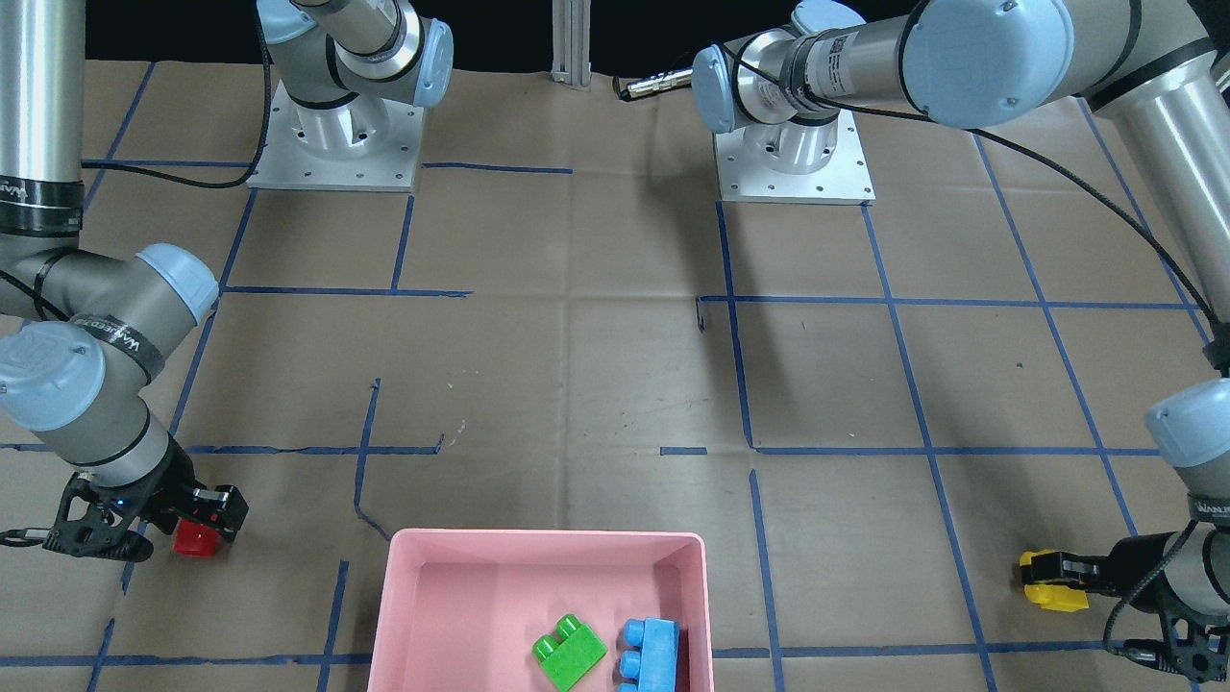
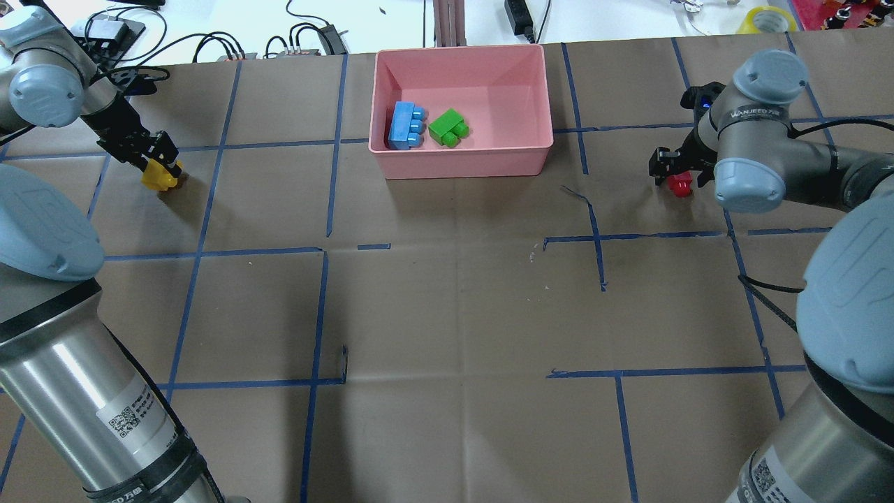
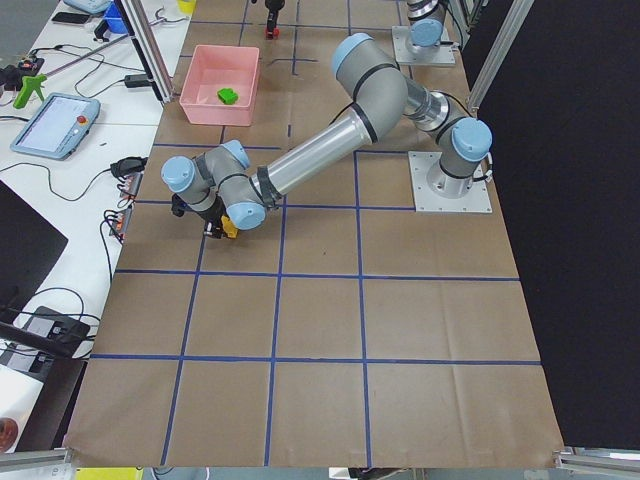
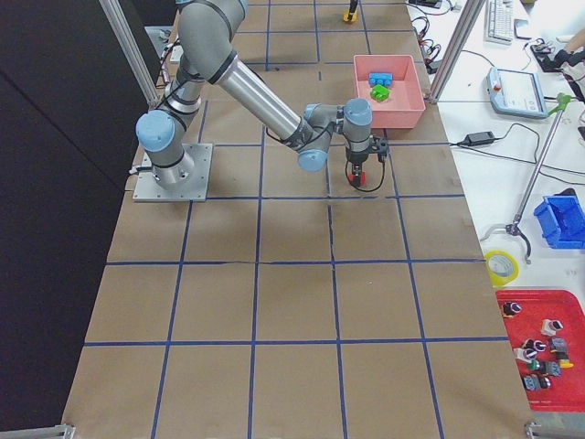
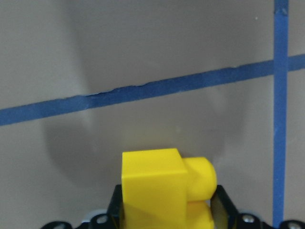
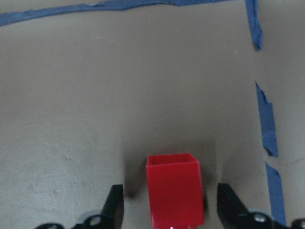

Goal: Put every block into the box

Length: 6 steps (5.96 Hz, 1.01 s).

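L gripper (image 2: 162, 166) clamped on yellow block (image 5: 164, 188); R gripper (image 6: 167, 214) spread around red block (image 6: 174, 191). It should close next, then box (image 2: 461, 166) at table's 12 o'clock.

- Left arm (image 2: 63, 391) — silver tubes, pale-blue joint caps, QR-code sticker.
- Right arm (image 2: 761, 140) — same build, "WANJEED" lettering, black cable.
- Base plates (image 1: 798, 163): square, silver, screwed.

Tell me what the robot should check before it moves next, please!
1. Is the right gripper open around the red block, with gaps on both sides: ok.
2. Is the red block gripped: not ok, not yet.
3. Is the left gripper shut on the yellow block: ok.
4. Is the yellow block lifted off the table: cannot tell.
5. Does the box have bare floor beside the green block and blue block: ok.
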Each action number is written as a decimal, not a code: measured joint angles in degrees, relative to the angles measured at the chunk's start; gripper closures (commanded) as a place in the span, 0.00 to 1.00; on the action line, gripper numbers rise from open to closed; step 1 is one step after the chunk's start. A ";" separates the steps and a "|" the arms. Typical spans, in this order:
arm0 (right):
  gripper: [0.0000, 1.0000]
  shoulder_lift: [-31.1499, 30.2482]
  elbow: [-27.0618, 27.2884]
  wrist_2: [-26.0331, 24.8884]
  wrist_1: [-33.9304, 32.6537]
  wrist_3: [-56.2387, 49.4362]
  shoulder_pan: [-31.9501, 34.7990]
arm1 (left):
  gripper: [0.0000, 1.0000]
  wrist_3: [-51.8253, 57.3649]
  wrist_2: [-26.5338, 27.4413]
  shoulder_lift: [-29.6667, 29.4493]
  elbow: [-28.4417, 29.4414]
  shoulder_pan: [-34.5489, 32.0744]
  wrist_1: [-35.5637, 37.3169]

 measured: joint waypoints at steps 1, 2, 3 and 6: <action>0.92 0.04 -0.17 -0.01 -0.03 -0.15 -0.08 | 0.94 -0.80 0.68 2.08 1.42 -0.30 -0.94; 0.94 -0.04 -0.25 0.01 -0.06 -0.19 -0.17 | 0.95 -3.65 1.73 5.20 3.84 -1.66 -3.48; 0.94 -0.41 -0.35 0.03 -0.08 -0.95 -0.23 | 0.95 -9.70 2.30 7.80 7.01 -4.80 -7.49; 0.93 -4.05 -1.56 -0.02 0.66 -3.30 -0.19 | 0.95 -36.70 -2.44 9.18 12.31 -20.02 -14.07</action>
